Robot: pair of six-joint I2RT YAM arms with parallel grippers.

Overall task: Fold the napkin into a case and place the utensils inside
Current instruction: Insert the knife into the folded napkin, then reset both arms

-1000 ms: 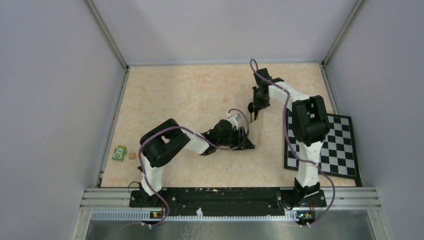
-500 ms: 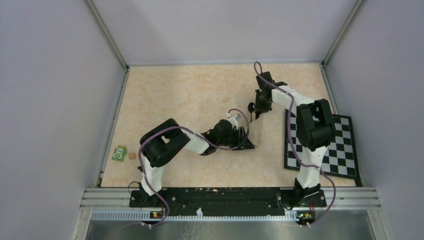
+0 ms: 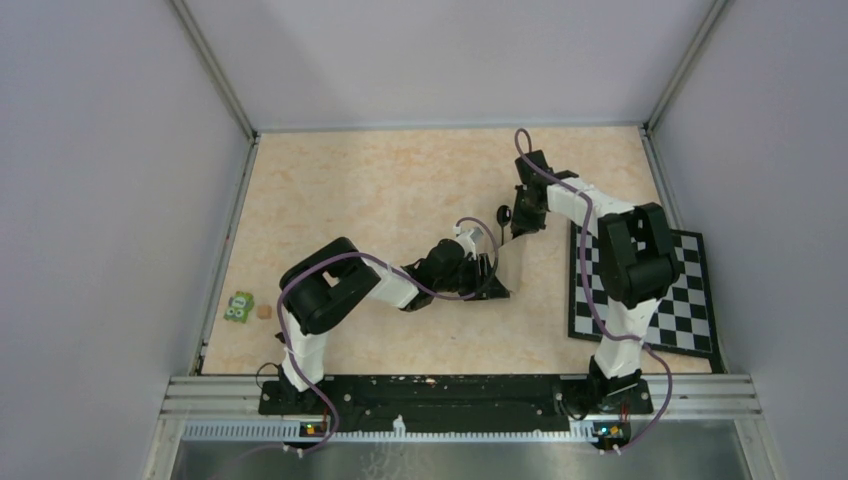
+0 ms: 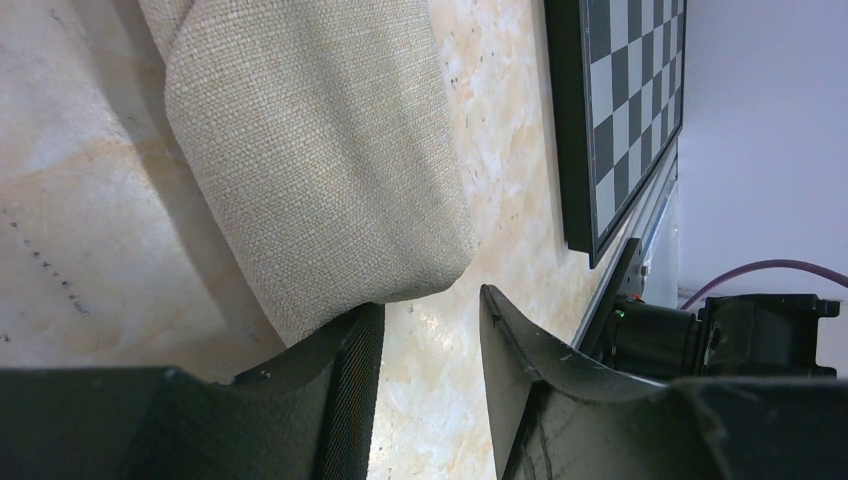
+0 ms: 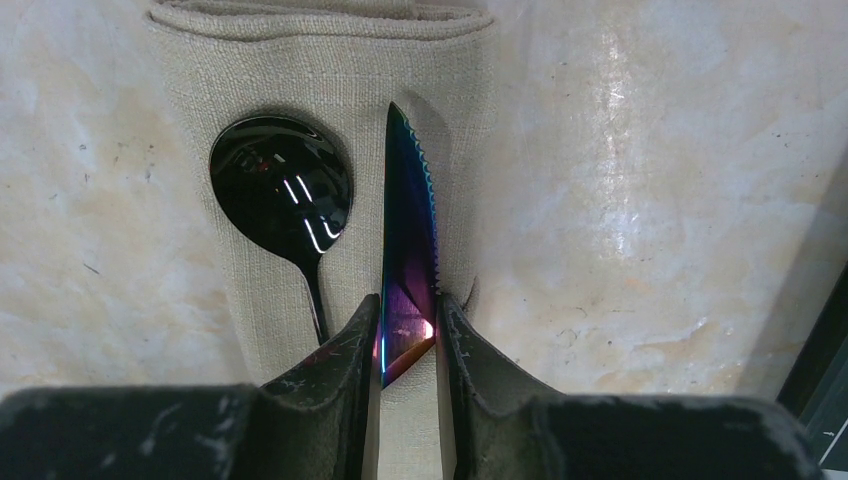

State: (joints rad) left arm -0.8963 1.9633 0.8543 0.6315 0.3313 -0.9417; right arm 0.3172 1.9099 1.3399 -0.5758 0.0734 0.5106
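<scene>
The right tool (image 5: pixel 408 305) is clamped on the purple iridescent knife (image 5: pixel 408 220), whose serrated blade points away from it over the beige folded case (image 5: pixel 330 70), just beside the black spoon (image 5: pixel 282 190) that lies bowl-up on the same cloth. The left tool (image 4: pixel 430 300) stands with its fingers apart and nothing between them, one finger touching the rounded near corner of the case on the mottled worktop (image 5: pixel 620 200). Past that corner, well apart from the cloth, lies the black-and-white checkerboard (image 4: pixel 620 100).
</scene>
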